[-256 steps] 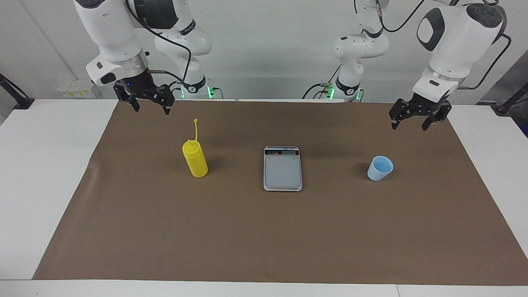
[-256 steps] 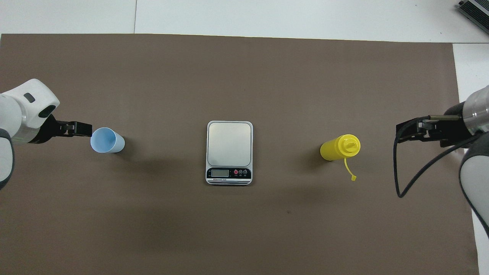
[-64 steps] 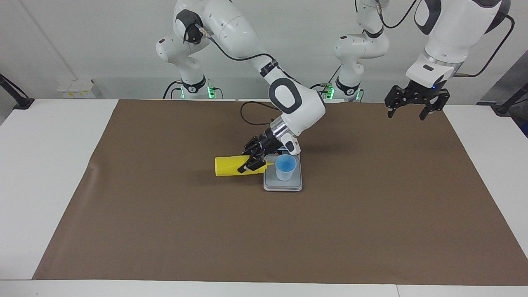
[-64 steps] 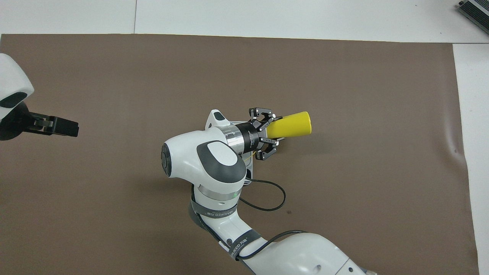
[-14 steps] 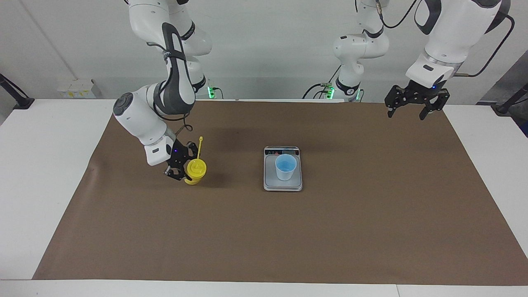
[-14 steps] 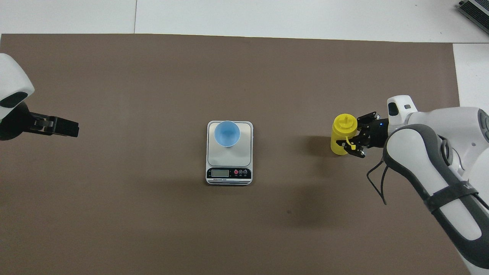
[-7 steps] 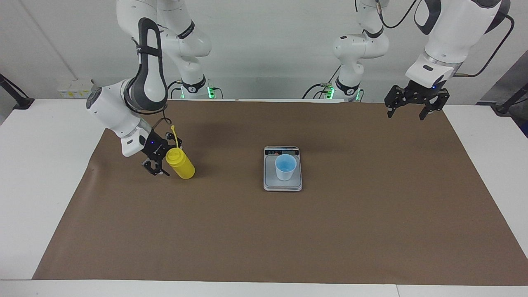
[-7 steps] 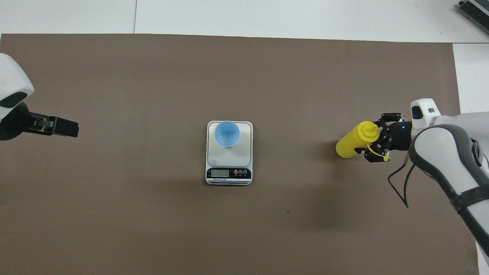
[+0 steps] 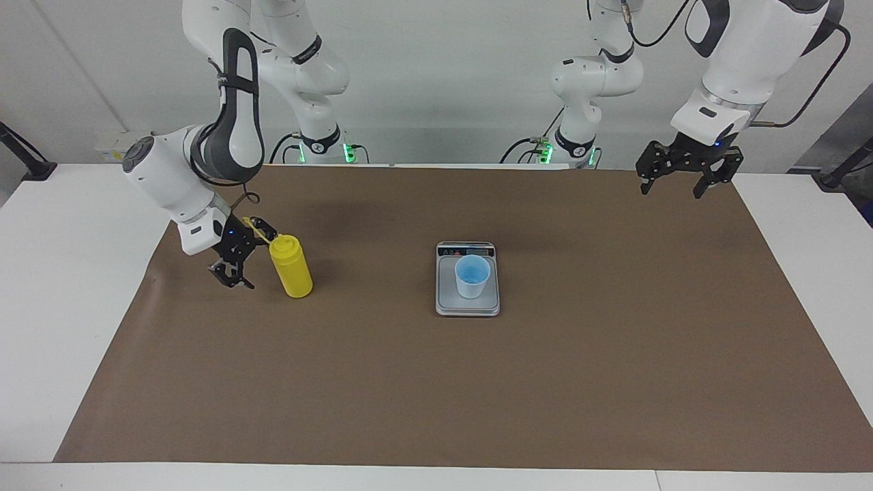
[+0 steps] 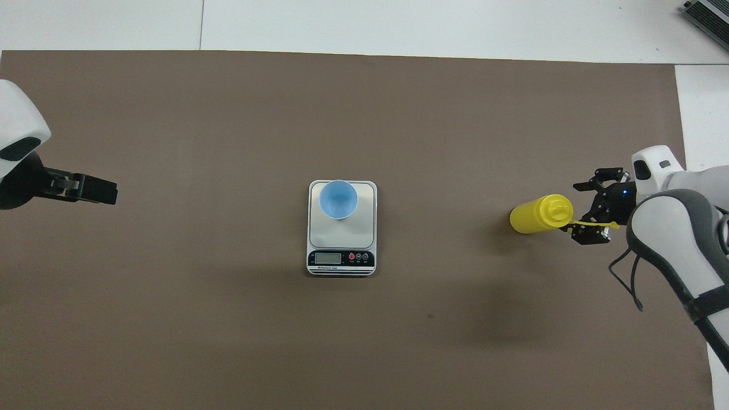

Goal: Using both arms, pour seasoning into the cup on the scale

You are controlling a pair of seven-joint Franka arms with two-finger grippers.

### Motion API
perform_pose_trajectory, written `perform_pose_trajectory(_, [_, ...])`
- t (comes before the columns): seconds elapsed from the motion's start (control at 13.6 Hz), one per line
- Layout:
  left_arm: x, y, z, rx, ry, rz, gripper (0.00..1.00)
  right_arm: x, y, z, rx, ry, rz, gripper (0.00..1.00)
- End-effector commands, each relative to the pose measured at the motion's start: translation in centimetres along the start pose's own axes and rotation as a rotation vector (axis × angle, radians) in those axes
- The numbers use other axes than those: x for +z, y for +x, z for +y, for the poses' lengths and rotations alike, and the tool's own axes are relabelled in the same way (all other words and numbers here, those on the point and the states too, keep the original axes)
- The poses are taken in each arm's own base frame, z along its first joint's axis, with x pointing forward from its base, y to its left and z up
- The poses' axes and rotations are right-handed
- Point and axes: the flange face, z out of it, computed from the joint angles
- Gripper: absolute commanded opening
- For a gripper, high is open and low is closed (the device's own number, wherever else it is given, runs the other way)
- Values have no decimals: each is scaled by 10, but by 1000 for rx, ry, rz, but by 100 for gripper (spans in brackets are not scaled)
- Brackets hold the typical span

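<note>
Just beside the right gripper [image 9: 240,258], toward the middle of the table, the yellow seasoning bottle [image 9: 291,267] stands on the brown mat [image 9: 436,382]. The gripper's fingers are spread and hold nothing; the bottle's cap strap [image 10: 586,225] reaches between them. Farther from this gripper, the cup [image 9: 472,276] stands on the scale [image 9: 467,307]. The left gripper [image 9: 687,179] waits with spread fingers, raised over its own end of the mat.

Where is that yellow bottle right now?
The yellow bottle stands on the brown mat toward the right arm's end of the table, beside the right hand, apart from the scale.
</note>
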Motion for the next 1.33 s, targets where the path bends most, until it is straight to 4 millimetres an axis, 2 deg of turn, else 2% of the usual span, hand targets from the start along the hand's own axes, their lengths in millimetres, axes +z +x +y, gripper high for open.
perform_pose_trajectory(0.0, [-2,-5,-4,4,-15,-6,100,-28,8,4,-15,-17,-86,100])
perform_pose_trajectory(0.37, [-2,-5,-4,4,-15,-6,100,-87,40,0,127,-103,-276,100])
perform_pose_trajectory(0.66, [-2,-5,-4,4,-15,-6,100,-115,64,-7,314,-129,-330,100])
perform_pose_trajectory(0.88, [-2,-5,-4,4,-15,-6,100,-125,108,-24,490,-173,-364,100])
perform_pose_trajectory(1.11, [-2,-5,-4,4,-15,-6,100,-129,138,-33,633,-207,-333,100])
perform_pose_trajectory(1.25, [-2,-5,-4,4,-15,-6,100,-129,153,-43,811,-229,-321,100])
